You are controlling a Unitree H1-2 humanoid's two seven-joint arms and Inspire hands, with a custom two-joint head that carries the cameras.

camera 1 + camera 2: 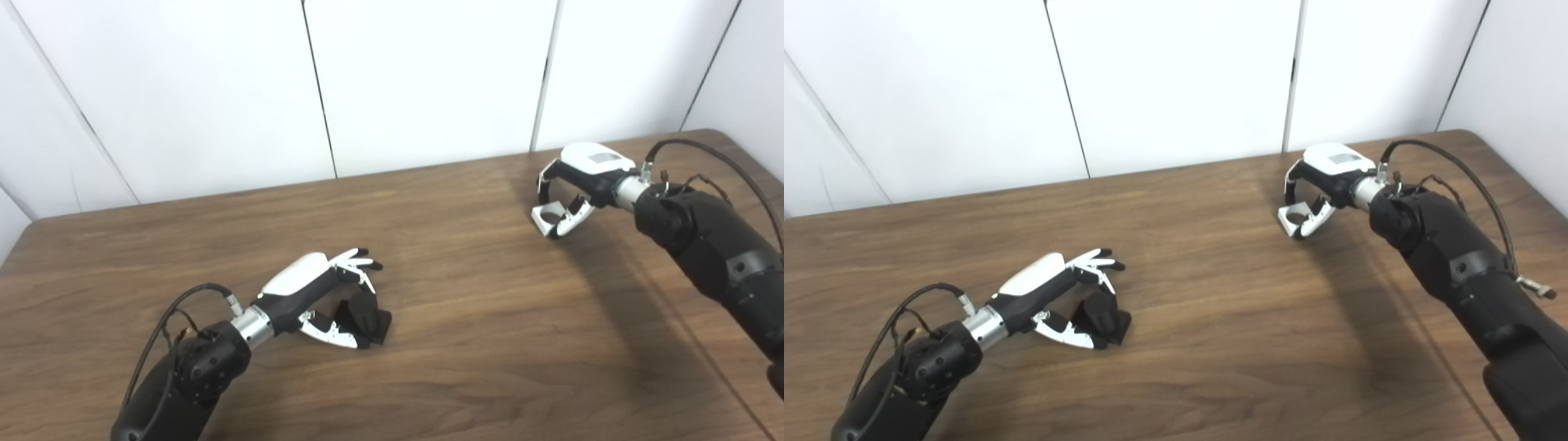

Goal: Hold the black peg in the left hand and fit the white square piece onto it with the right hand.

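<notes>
The black peg [367,318] lies on the brown table [478,318] at the front left. My left hand [318,288] is around it: the fingers [355,260] stretch out above and behind the peg, and the thumb lies in front of it, not closed on it. The white square piece [547,217], with a round hole, is at the back right, low over or on the table. My right hand [579,177] curls over it, fingers behind and thumb in front of it, pinching it. Both also show in the right eye view: the peg [1102,318], the piece [1293,219].
White wall panels [429,79] stand right behind the table's far edge. The table's right edge runs close by my right arm [710,245]. A wide stretch of bare wood lies between the two hands.
</notes>
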